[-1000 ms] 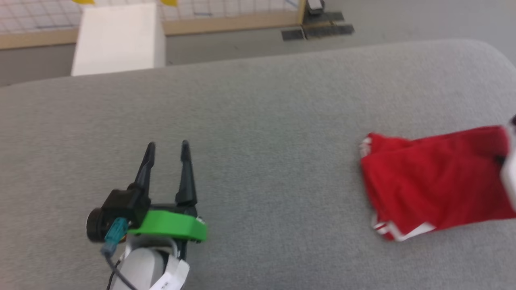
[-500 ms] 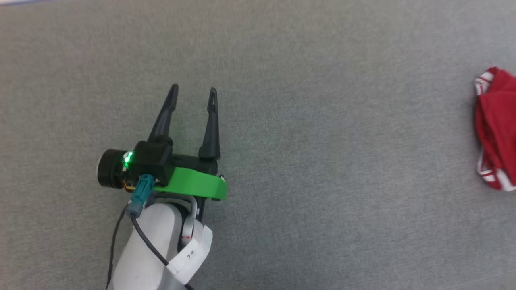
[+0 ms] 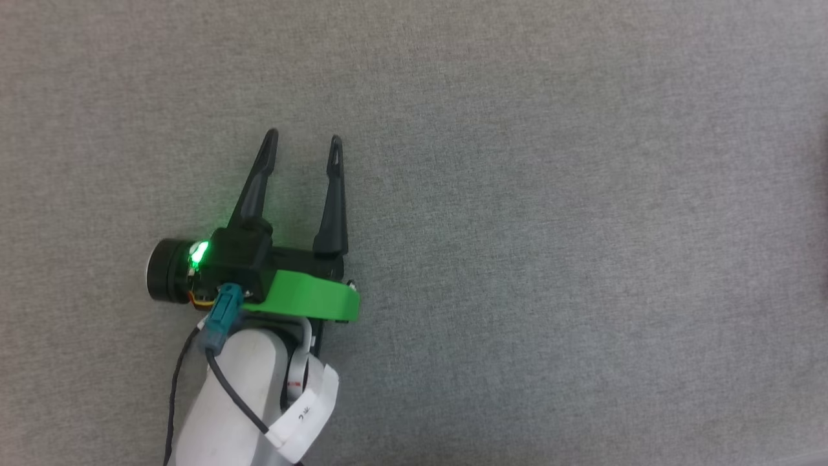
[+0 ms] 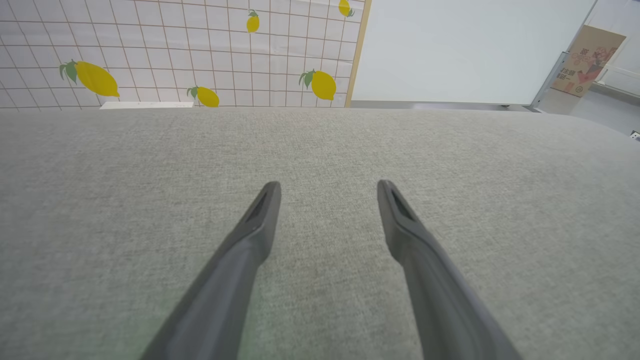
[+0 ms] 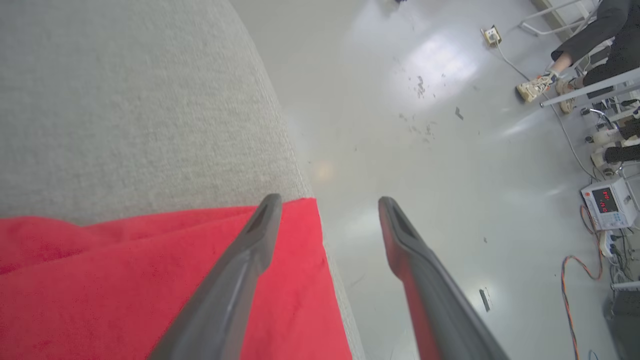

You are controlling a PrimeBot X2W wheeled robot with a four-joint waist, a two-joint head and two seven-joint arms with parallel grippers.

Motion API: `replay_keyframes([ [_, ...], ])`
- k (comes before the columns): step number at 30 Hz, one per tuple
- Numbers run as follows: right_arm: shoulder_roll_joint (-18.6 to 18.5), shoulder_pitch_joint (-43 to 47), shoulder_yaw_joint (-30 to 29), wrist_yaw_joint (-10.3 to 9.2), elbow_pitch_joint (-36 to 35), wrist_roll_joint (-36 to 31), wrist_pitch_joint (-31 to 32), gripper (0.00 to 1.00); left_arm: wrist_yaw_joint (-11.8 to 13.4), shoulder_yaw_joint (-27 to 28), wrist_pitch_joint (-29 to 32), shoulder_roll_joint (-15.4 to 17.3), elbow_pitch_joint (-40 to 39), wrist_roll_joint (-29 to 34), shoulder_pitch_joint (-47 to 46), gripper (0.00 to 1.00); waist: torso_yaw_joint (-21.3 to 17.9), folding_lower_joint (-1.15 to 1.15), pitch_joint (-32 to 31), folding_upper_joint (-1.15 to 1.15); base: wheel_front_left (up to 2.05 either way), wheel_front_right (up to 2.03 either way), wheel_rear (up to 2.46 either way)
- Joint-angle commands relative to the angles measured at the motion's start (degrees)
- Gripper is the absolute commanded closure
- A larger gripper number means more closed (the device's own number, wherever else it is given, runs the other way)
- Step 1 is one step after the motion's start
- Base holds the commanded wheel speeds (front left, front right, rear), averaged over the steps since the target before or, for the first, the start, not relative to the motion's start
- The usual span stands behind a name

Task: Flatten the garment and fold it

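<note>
Both gape: left gripper (image 3: 302,137) over grey cushion (image 3: 582,194), right gripper (image 5: 327,200) at garment (image 5: 125,280) edge.

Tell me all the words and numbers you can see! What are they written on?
Nothing here is clear enough to quote.
White band around the pale forearm: small dark marks, too blurred to read.
Cardboard box by the wall: printed characters, too small to read.
Meter on the floor: red glowing digits, too small to read for sure.
</note>
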Motion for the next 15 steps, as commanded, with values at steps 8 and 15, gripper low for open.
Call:
replay_keyframes([
  [8, 3.96, -3.50, 4.35, -0.10, -10.61, 8.36, -9.77, 0.00, 0.00, 2.85, -1.73, 0.66, 2.52, -4.08, 5.08, 0.00, 0.61, -0.01, -15.11, 0.00, 0.00, 0.00, 0.00],
  [15, 10.84, -0.33, 8.67, -0.10, -26.48, 14.24, -15.11, 0.00, -0.01, 6.65, -2.08, 1.28, 1.87, -7.12, 9.99, 0.00, 1.95, -0.01, -24.75, 0.00, 0.00, 0.00, 0.00],
])
